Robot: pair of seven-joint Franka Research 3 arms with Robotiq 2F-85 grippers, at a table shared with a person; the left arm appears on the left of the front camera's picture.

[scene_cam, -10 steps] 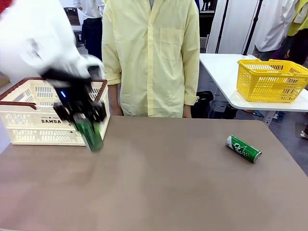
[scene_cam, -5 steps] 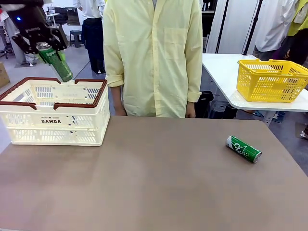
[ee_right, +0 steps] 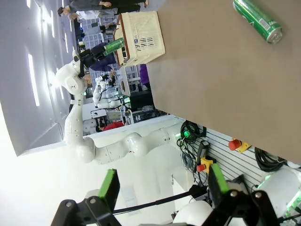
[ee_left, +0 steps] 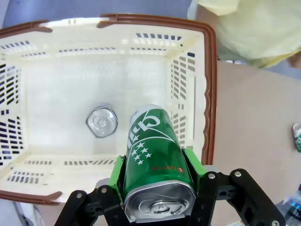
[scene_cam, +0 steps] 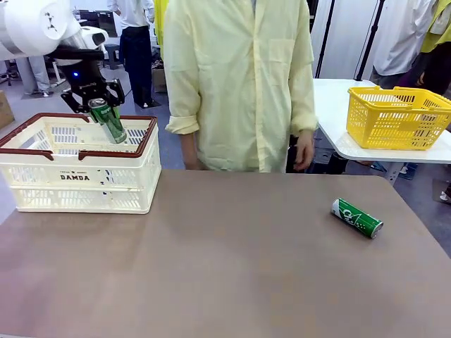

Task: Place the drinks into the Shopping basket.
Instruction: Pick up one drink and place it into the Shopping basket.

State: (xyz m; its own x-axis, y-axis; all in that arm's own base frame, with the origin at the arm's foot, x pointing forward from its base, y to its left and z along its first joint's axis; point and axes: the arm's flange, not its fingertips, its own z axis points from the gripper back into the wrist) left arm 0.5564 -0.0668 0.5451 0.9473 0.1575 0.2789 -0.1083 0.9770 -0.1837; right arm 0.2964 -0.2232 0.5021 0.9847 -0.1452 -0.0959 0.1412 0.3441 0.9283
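1. Gripping the slim green aluminium can (ee_left: 153,146) across its body, our left pincer (ee_left: 155,170) hangs over the cream slotted plastic basket (ee_left: 209,94).
2. The can's long axis tilts down into the basket, whose floor lies straight below; a clear plastic bottle (ee_left: 101,121) stands just beside that line.
3. Our right pincer (ee_right: 162,188) stands open; the second green can (scene_cam: 357,217) lies on the brown surface (scene_cam: 232,267), nearer that arm.

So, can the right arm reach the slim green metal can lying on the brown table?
Probably yes: the slim green can lies alone on the brown table toward that arm's side, and the right gripper is open and empty.
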